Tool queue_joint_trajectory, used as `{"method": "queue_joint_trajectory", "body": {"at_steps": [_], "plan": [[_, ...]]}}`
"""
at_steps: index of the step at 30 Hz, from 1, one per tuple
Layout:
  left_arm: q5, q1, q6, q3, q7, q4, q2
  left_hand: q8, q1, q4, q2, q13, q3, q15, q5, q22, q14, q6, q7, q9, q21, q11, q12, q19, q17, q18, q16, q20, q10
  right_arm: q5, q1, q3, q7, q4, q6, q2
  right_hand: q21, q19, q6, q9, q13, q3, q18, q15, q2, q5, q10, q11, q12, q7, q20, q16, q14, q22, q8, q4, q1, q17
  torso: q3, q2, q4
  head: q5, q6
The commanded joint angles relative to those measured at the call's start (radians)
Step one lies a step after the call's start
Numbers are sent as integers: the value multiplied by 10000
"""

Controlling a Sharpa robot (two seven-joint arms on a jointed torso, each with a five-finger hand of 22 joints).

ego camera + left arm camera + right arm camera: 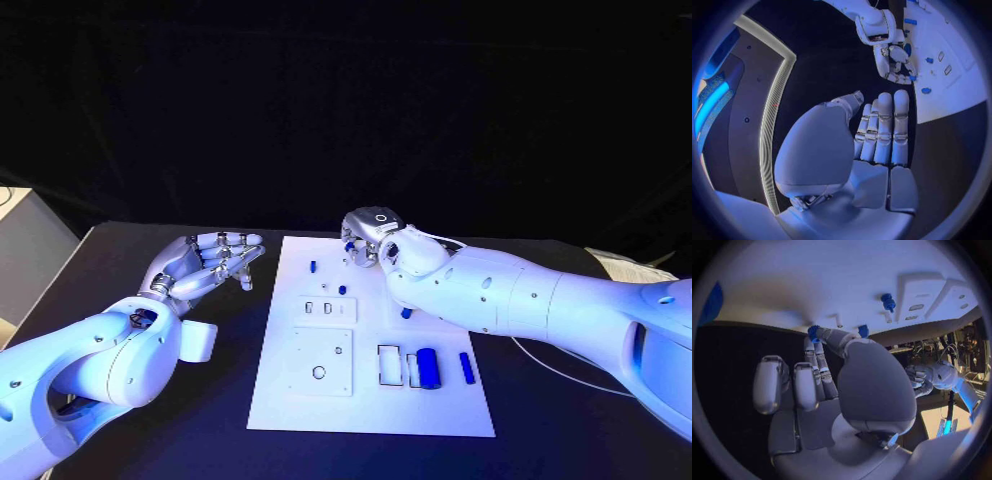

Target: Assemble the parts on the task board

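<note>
The small blue peg (pixel 814 332), at the task board's (pixel 447 400) far edge, looks light, rigid and slippery; take it by its sides. The right hand (pixel 372 238) pinches it in its fingertips. Beside the board, over the desk (pixel 108 270), the left hand (pixel 206 262) hovers partly open, holding nothing.

task board (pixel 433 400): just the one, white, mid-table
hands: two, left hand (pixel 209 262) just off the board's left edge, right hand (pixel 372 238) over its far end
blue parts on the board: I count about six from the head view: a small peg (pixel 313 267) near the far left, a peg (pixel 343 290) beside it, one (pixel 407 313) by the right arm, a fat cylinder (pixel 428 362) and a thin bar (pixel 466 367) near the right edge, plus a piece (pixel 813 332) at the right hand's fingertips
raised white blocks on the board: three, a small one (pixel 327 309), a bigger one (pixel 320 360) and one partly under the right arm
</note>
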Motion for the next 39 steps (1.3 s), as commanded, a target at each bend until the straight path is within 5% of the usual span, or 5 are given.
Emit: {"method": "queue_joint_trajectory", "body": {"at_steps": [1, 10, 14, 34, 39], "plan": [[8, 5, 14, 10, 121, 16, 12, -54, -58, 20, 53, 1, 50, 1, -8, 9, -26, -73, -10, 9, 35, 1, -25, -87, 10, 149, 62, 15, -88, 5, -9, -16, 189, -2, 390, 10, -208, -110, -146, 27, -104, -49, 36, 117, -125, -84, -263, 52, 32, 29, 88, -122, 189, -220, -94, 91, -170, -187, 1, 8, -1, -3, 0], [8, 4, 18, 10, 112, 2, -4, -54, -58, 20, 53, 1, 50, 1, -8, 9, -26, -73, -10, 9, 35, 1, -25, -87, 10, 149, 62, 15, -88, 74, -9, -25, 187, 168, 32, -166, -865, -273, -714, -62, -430, -2507, 170, 301, 312, -347, -2260, 277, 63, -2, 278, -370, 62, -926, -677, 413, 644, -862, 6, 10, -18, 11, 18], [11, 4, 11, 10, 116, -41, -16, -54, -58, 20, 53, 1, 50, 1, -8, 9, -26, -73, -10, 9, 35, 1, -25, -87, 10, 149, 62, 15, -88, 115, -9, -26, 117, 547, -214, -452, -1366, -360, -706, -169, -427, -4432, 262, 402, 329, -50, -2896, 411, 66, -119, 362, -482, -16, -1450, -955, 1924, 1942, -1260, 16, 7, -27, 18, 39], [116, -49, 161, 7, 154, -363, -8, -50, -88, 13, 47, 5, 66, 3, -10, 28, -34, -70, -7, 21, 72, 2, -17, -109, 14, 150, 82, 19, -87, 2709, 331, 151, 749, 3425, -311, -3565, -980, -27, -346, -34, 597, -3695, 144, -273, -28, 63, 1749, -449, 1731, -207, -217, -57, 204, -774, -985, 2739, 1745, -488, 267, -78, -380, 28, 304], [126, -79, 220, 6, 151, -426, 27, -50, -88, 13, 47, 5, 66, 3, -10, 28, -34, -70, -7, 21, 72, 2, -17, -109, 14, 150, 82, 19, -87, 3091, 356, 155, 623, 3136, 292, -3692, 36, 306, -518, 153, 11826, -4411, -101, -252, -21, 469, 2410, -445, 12666, -189, -276, 641, 482, 596, -840, 2754, 1379, 1087, 320, -103, -405, 90, 291]]}}
